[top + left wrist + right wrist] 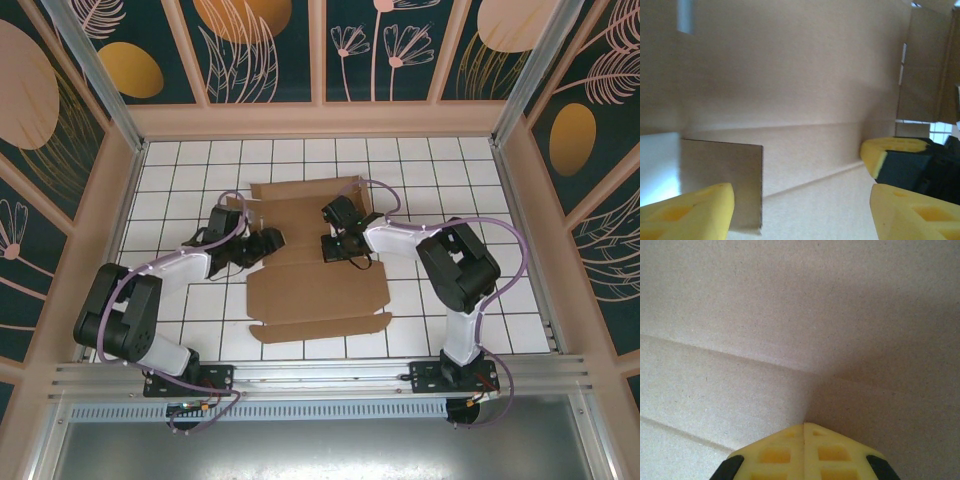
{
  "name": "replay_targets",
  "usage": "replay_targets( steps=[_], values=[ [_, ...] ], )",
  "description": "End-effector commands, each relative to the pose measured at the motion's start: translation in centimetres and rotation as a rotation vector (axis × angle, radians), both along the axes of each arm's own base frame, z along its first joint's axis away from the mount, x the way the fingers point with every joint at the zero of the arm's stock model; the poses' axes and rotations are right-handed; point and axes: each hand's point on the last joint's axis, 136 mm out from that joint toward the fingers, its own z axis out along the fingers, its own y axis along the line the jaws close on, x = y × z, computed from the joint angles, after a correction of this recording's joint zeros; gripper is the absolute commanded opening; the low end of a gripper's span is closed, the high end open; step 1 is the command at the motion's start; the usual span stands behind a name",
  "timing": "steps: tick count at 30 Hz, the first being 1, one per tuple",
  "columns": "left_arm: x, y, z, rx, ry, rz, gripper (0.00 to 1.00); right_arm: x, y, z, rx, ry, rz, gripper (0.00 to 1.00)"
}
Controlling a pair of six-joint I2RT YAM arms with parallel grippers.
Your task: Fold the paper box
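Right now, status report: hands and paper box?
Left hand open at left edge of paper box. Right hand shut, tips at its panel. No obstruction seen.

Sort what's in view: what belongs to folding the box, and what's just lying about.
For the job:
paper box, not yet folded up
left claw, open at the box's left side
right claw, shut, over the box

Just there:
white tiled table
patterned wall panels
metal rail at the near edge
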Motion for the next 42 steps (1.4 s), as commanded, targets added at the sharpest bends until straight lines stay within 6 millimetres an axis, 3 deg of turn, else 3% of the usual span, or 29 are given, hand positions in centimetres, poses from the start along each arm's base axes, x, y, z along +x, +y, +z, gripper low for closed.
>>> replay_targets(
  steps=[1,8,11,14,21,25,29,33,36,38,42],
  values=[
    [0.2,-1.2,-0.7,-0.028,0.014,-0.019,0.72,-3.7,-1.9,-4.8,-0.119,0.156,0.017,0.0],
    [-0.2,-0.5,-3.8,0.023,0.093,0.005,0.71,-3.9,-2.2,-4.9,-0.13,0.158,0.013,0.0],
    [-0.4,-0.5,-4.0,0.029,0.104,0.004,0.71,-3.9,-2.2,-4.6,-0.126,0.154,0.012,0.0],
    [0.2,-0.4,-2.0,0.034,0.06,0.008,0.71,-3.9,-2.1,-4.3,-0.122,0.149,0.014,0.0],
    [1.6,0.0,5.0,0.056,-0.089,0.01,0.73,-3.6,-1.8,-3.4,-0.101,0.139,0.009,0.0],
    [2.0,0.5,7.4,0.095,-0.143,0.003,0.72,-3.1,-0.8,-1.9,-0.047,0.129,0.011,0.0],
    [2.2,0.2,9.0,0.1,-0.173,-0.028,0.7,-2.2,1.1,1.7,0.055,0.085,0.01,0.01],
    [2.3,-0.4,9.0,0.078,-0.174,-0.038,0.64,0.5,2.1,8.1,0.183,-0.021,-0.002,0.1],
    [2.1,-1.5,7.9,0.062,-0.149,-0.025,0.57,3.4,1.7,12.4,0.248,-0.1,-0.006,0.24],
    [1.4,-3.4,7.0,0.048,-0.133,-0.057,0.54,5.7,1.0,13.8,0.223,-0.152,0.011,0.38],
    [0.6,-4.7,4.1,0.032,-0.064,-0.077,0.49,9.9,0.1,15.5,0.197,-0.235,0.052,0.51]
  ],
)
